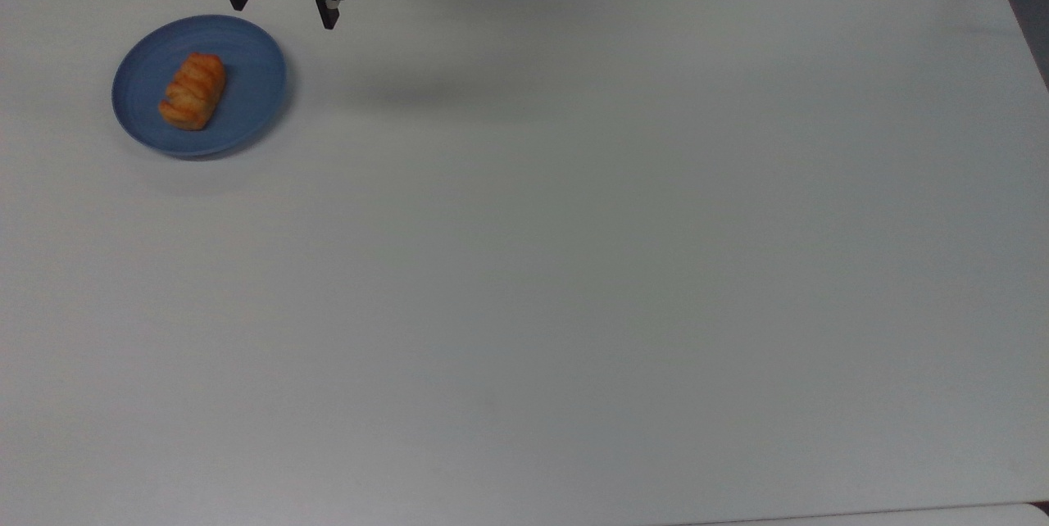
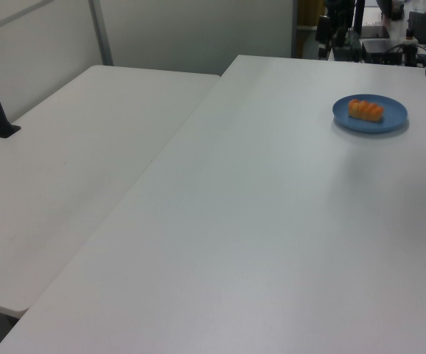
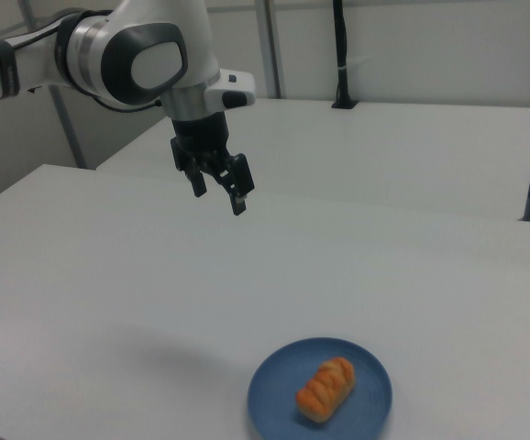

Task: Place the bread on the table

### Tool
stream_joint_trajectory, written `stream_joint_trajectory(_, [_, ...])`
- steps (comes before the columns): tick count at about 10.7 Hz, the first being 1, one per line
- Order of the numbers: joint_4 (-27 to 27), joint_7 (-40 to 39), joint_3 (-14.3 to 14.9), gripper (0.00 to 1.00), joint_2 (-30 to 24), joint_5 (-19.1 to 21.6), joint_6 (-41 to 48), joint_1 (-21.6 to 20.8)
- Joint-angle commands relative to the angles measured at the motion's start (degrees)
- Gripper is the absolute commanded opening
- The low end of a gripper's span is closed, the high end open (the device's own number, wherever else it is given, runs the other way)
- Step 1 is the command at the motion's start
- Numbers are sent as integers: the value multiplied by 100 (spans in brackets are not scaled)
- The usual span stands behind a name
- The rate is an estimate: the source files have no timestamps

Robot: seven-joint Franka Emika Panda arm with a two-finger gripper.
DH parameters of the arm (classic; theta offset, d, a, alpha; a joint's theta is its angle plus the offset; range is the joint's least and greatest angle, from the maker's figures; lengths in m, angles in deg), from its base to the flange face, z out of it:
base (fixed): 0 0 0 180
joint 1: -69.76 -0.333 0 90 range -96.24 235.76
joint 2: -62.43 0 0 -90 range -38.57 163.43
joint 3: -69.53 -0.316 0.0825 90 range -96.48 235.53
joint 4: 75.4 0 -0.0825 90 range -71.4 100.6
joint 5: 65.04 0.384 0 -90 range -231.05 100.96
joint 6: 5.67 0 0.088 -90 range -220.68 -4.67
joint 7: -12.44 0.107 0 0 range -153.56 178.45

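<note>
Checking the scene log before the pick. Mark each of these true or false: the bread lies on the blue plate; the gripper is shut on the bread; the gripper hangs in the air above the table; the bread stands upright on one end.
1. The bread lies on the blue plate. True.
2. The gripper is shut on the bread. False: it is open and apart from the bread.
3. The gripper hangs in the air above the table. True.
4. The bread stands upright on one end. False: it lies flat on its long side.
</note>
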Motion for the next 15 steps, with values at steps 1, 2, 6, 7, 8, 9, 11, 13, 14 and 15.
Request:
stream_joint_trajectory(1, [35,-80,44,100,-202,21,175,-60])
stream_joint_trajectory(2, [201,-290,105,100,-247,12,96,-61])
stream_joint_trajectory(6, [1018,-1134,789,100,-414,30,-562,-87])
stream_joint_trajectory(7, [1229,-1266,930,100,-388,21,-825,-87])
stream_joint_trajectory(8, [1510,-1485,1097,100,-344,21,-1211,-70])
stream_joint_trajectory(9, [1704,-1748,1238,100,-309,21,-1432,-61])
stream_joint_trajectory(11, [2161,-2241,1379,100,-134,12,-1793,0])
stream_joint_trajectory(13, [2469,-2435,1415,100,42,12,-2294,176])
stream_joint_trajectory(14, [2505,-2532,1415,100,138,12,-2444,272])
stream_joint_trajectory(15, [2514,-2611,1415,100,235,12,-2515,352])
